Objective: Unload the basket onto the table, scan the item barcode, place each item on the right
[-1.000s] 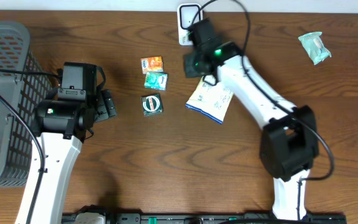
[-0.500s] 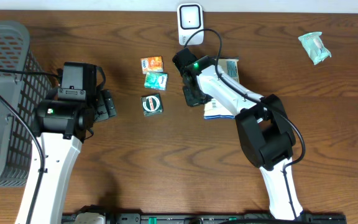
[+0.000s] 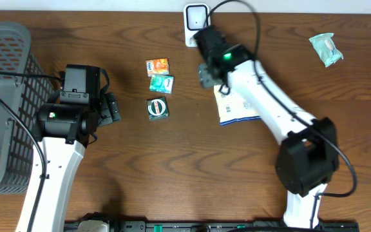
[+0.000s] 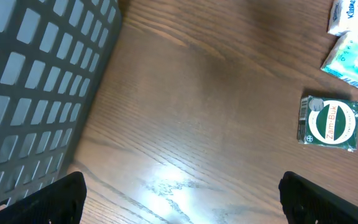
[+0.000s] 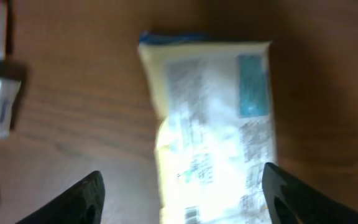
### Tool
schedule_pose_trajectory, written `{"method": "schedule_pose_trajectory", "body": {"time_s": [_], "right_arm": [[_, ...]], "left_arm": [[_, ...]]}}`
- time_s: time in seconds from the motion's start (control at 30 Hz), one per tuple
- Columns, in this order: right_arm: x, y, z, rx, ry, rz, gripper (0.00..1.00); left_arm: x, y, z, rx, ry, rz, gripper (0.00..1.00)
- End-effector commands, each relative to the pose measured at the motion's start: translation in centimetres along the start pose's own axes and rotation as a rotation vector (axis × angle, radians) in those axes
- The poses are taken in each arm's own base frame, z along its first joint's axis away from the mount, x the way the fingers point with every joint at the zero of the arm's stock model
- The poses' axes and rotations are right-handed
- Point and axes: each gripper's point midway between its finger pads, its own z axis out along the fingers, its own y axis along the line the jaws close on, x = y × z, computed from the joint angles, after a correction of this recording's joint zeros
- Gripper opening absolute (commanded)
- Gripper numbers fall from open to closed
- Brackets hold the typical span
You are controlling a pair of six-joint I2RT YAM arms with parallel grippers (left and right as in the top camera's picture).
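A white packet with a blue edge (image 3: 238, 106) lies flat on the wooden table, right of centre. In the right wrist view the packet (image 5: 210, 118) shows blurred, printed side up, below and between my spread jaws. My right gripper (image 3: 209, 75) (image 5: 185, 199) is open and hovers at the packet's upper left, holding nothing. The white scanner (image 3: 197, 18) stands at the table's far edge, just behind this gripper. My left gripper (image 3: 111, 107) (image 4: 182, 202) is open over bare wood near the basket.
A grey mesh basket (image 3: 5, 96) (image 4: 36, 81) fills the left side. An orange sachet (image 3: 158, 66), a teal sachet (image 3: 161, 82) and a green Zam-Buk box (image 3: 158, 108) (image 4: 329, 122) lie in a column left of centre. A teal pouch (image 3: 326, 48) sits far right.
My right gripper has opened and let go of the white packet, which now lies on the table. The right arm has swung back toward the scanner. The left arm has not moved.
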Motion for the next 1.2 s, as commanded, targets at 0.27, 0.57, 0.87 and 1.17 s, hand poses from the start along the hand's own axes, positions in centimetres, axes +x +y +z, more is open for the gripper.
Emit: {"method": "schedule_pose_trajectory", "body": {"time_s": [0.27,0.57,0.87,1.17], "right_arm": [[-0.4,-7.4,3.8,-0.507,0.070,0.047,0.96],[2.2,-8.4,8.2,-0.816,0.138,0.170,0.99],[5.7,-5.0,11.5,-1.052,0.250,0.248,0.99],[9.5,-1.2,11.9,-1.090,0.395,0.182,0.41]], "left_arm": [[-0.4,-0.1,-0.3,0.002,-0.010,-0.006,0.98],[-0.4,-0.1,-0.3,0.002,-0.010,-0.006,0.98],[-0.4,-0.1,-0.3,0.002,-0.010,-0.006,0.98],[-0.4,-0.1,-0.3,0.002,-0.010,-0.006,0.98]]}}
